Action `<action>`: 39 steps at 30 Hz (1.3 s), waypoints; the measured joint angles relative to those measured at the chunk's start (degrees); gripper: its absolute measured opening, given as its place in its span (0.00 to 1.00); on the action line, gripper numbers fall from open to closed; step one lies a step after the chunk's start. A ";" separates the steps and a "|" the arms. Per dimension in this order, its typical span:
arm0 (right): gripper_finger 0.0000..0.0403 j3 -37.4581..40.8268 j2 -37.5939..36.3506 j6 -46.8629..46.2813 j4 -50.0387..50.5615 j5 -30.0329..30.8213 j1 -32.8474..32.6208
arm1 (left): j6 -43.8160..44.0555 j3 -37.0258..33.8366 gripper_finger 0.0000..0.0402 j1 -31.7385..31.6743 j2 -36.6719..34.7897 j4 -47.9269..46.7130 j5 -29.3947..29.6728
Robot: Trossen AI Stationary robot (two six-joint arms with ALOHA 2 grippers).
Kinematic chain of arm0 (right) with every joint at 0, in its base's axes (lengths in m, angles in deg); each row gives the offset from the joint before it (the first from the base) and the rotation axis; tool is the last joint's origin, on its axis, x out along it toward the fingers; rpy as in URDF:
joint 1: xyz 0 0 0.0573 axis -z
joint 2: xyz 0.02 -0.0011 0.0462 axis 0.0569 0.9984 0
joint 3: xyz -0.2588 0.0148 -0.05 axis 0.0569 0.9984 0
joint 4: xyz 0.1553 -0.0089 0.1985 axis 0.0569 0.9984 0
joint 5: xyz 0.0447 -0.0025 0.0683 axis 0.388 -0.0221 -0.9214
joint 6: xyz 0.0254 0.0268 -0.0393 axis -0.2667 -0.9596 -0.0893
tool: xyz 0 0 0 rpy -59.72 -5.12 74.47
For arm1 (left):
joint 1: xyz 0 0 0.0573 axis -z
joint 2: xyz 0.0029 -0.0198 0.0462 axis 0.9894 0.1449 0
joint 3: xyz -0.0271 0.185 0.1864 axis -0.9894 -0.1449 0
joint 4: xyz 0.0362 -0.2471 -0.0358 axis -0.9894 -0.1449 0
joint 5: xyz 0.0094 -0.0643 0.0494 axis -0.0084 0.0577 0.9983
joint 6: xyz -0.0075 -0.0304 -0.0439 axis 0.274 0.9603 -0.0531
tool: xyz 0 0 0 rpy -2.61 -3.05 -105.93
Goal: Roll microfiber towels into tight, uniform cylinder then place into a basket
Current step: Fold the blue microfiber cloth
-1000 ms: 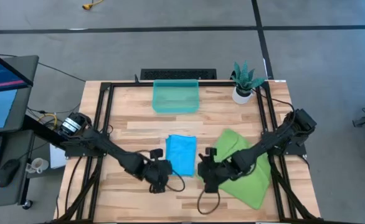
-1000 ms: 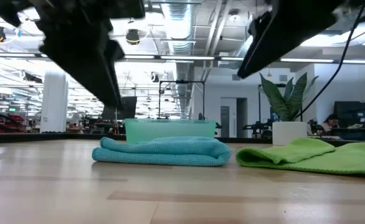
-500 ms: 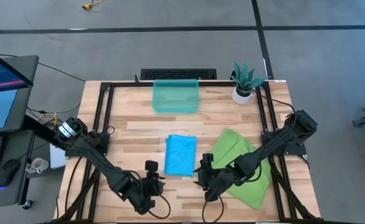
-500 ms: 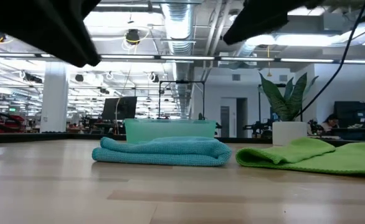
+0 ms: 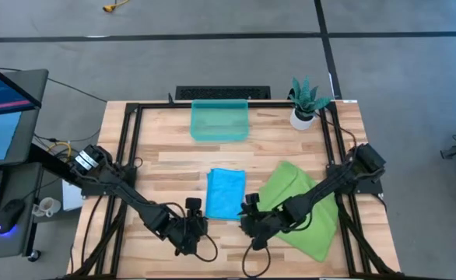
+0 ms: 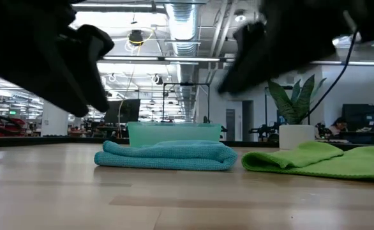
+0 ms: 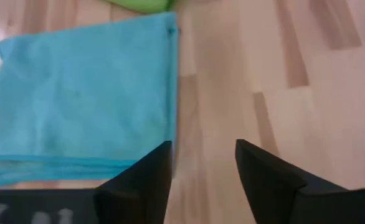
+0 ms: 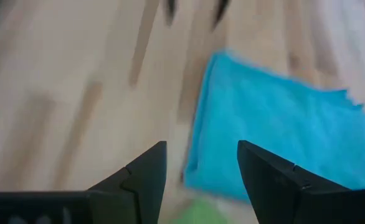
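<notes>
1. My left gripper [image 5: 194, 211] hangs over bare wood at the table's near side, w/ its two dark fingers [image 7: 146, 180] spread and nothing between them. It is off the cloth, not touching anything I can see.
2. Just past its fingertips lies the bright sky-blue microfiber towel [image 5: 226, 194], a flat folded rectangle of soft cloth. In the left wrist view its near hem sits right ahead of the fingers, slightly to one side.
3. On the blue towel's other side is my right gripper [image 5: 249, 210], likewise low over the wood. Its fingers [image 8: 142, 171] are spread wide, empty. The right wrist view shows the blue towel's corner just ahead of the tips; contact I can't confirm.
4. Right behind that gripper, under the right arm's forearm, is the larger lime-green microfiber towel [image 5: 312, 219], loosely spread and rumpled, one edge reaching toward the blue one. The two cloths are near each other, whether they touch I can't tell.
5. Well beyond both grippers, at the far edge of the light wooden slatted table [image 5: 166, 159], stands the small rectangular translucent teal-green plastic basket [image 5: 219, 121]. No towel in it.
6. Beside the basket, on the right arm's side, a white pot w/ a green plant [image 5: 303, 103].
</notes>
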 joint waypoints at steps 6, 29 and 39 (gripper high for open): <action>0.54 -1.38 5.37 3.71 -1.15 0.28 -0.24 | -4.70 -0.21 0.46 -1.36 0.00 0.59 0.25; 0.54 0.44 7.39 0.72 -1.12 -0.22 3.19 | -7.20 0.58 0.46 -2.97 8.22 0.74 2.47; 0.54 0.23 9.62 0.23 -2.03 -0.82 3.19 | -9.49 2.98 0.45 -2.03 8.52 -4.58 9.00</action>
